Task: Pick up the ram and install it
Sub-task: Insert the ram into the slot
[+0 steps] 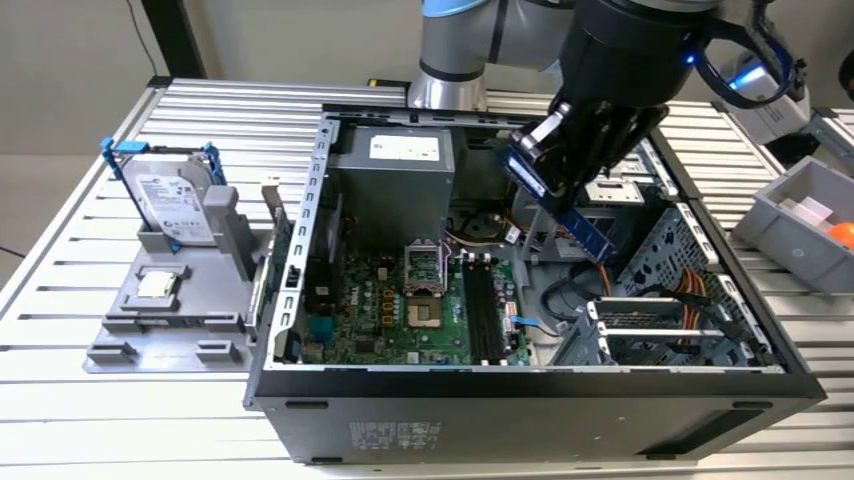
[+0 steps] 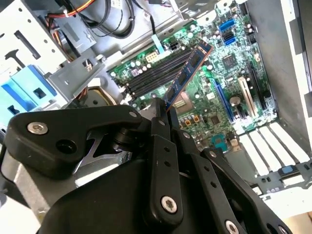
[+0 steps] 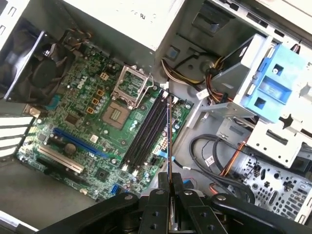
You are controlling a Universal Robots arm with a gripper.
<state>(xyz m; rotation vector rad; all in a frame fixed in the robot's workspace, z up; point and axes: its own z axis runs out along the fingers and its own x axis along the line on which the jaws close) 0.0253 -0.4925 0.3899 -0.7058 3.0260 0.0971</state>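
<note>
Blue-green ram (image 2: 187, 73) sits clamped in the gripper (image 2: 163, 109) above the motherboard (image 3: 87, 126).

A worktop (image 1: 80, 400) of ribbed, pale aluminium slats fills the exterior view, catching even, soft light with little shadow. Behind it, toward the exterior view's left, stands a plain beige wall (image 1: 67, 60), crossed by a dark upright post (image 1: 174, 35) and a thin hanging cable (image 1: 138, 30). At the exterior view's right edge sits what may be a grey plastic bin (image 1: 790, 215).
</note>
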